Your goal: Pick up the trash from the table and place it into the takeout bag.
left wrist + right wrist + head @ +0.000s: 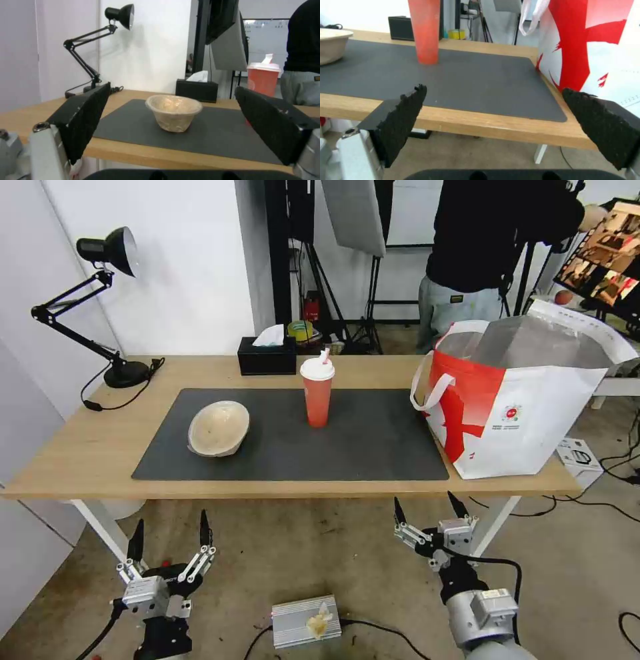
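Trash on the desk (80,453): two pieces showing. Beige paper-pulp bowl (218,428) is sitting on the dark grey mat (373,447) toward its 9 o'clock end, tipped a little in the head view, mouth up in the left wrist view (173,115). Tall red cup (317,391) with white lid and straw is standing upright on the mat near its 12 o'clock edge, well apart from the bowl; right wrist view is catching its lower body (425,32).

Takeout bag (527,413) is standing open at the 3 o'clock end of the desk, red panel facing the mat, white loop handle hanging over that side, foil lining showing at the mouth. Its base is just beside the mat's 3 o'clock edge.

Black tissue box (267,357) is sitting behind the mat at 12 o'clock, black desk lamp (100,307) at 10 o'clock.

Left hand (170,543) is hanging below the desk's near edge, fingers spread, released, grasping nothing; its wrist view is framing the bowl between the two pads (85,117).

Right hand (430,510) is also sitting below the near edge, closer to the bag end, fingers spread, released, empty.

Silver box (305,621) is lying on the floor between the two arms.
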{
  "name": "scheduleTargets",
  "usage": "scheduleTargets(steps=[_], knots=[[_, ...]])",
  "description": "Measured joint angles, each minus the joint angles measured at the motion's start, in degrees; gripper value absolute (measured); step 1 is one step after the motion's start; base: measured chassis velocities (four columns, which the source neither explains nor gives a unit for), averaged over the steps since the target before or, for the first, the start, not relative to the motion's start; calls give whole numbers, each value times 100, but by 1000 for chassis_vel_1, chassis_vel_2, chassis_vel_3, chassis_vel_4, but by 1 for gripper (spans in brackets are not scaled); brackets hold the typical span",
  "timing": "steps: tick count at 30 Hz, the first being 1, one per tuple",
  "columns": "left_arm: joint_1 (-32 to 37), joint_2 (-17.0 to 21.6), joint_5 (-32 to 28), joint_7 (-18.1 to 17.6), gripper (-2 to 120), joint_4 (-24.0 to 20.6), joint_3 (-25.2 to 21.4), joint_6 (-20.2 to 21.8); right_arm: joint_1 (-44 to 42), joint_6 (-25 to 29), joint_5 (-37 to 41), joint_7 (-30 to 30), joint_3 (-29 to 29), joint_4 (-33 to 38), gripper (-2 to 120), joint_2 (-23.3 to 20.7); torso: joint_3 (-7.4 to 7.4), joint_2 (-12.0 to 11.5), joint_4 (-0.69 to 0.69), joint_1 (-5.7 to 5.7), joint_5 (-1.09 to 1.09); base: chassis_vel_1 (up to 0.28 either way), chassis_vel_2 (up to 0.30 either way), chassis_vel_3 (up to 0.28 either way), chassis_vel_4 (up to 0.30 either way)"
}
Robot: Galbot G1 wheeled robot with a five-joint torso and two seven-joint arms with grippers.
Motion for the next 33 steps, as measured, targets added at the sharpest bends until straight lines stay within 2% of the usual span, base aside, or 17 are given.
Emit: scheduleTargets(steps=[9, 16, 19, 25, 33], knots=[[-46, -24, -30, 0, 100, 27, -26, -2, 234, -15, 7, -71, -228, 48, 100, 11, 0, 0, 0, 0, 0, 0, 0, 0, 0], [-55, -39, -49, 5, 100, 28, -44, 2, 662, 674, 95, -836, -393, -85, 100, 103, 0, 0, 0, 0, 0, 0, 0, 0, 0], [-53, -43, -50, 8, 100, 42, -68, 6, 977, 980, 261, -1447, -428, -160, 100, 127, 0, 0, 0, 0, 0, 0, 0, 0, 0], [-55, -80, -45, 12, 100, 53, -82, 16, 1618, 1191, 600, -2059, -581, -315, 100, 71, 1, 0, 1, 0, 0, 0, 0, 0, 0], [-58, -116, -25, 21, 100, 64, -83, 23, 2451, 1250, 919, -2390, -914, -702, 100, 211, 0, 0, 0, 0, 0, 0, 0, 0, 0]])
